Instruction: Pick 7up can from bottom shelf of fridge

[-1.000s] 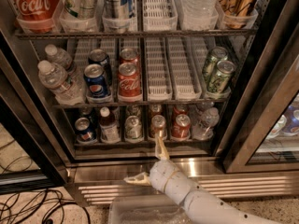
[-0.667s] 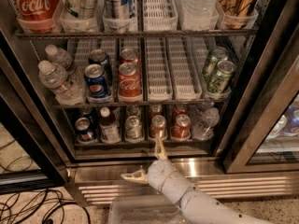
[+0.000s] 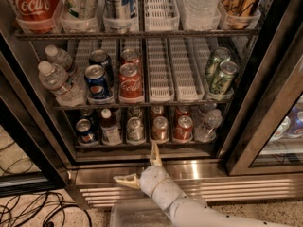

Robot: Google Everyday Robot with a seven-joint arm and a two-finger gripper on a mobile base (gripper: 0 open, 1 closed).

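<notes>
Find 7up can (image 3: 135, 129) standing upright on bottom shelf (image 3: 142, 148), directly beyond end effector (image 3: 135, 162); treat end effector as spread apart, empty.

Single white arm (image 3: 208, 213) entering from the lower right and slanting up and to the left toward the bottom shelf (image 3: 104, 148). The rounded wrist lies below the shelf's front lip. The gripper (image 3: 135, 163) sits just below and in front of that lip, outside the shelf. Its two pale fingers (image 3: 155, 156) are spread wide apart: one points straight up, its tip level with the lip; the other points left, lower, clear of the shelf.
</notes>
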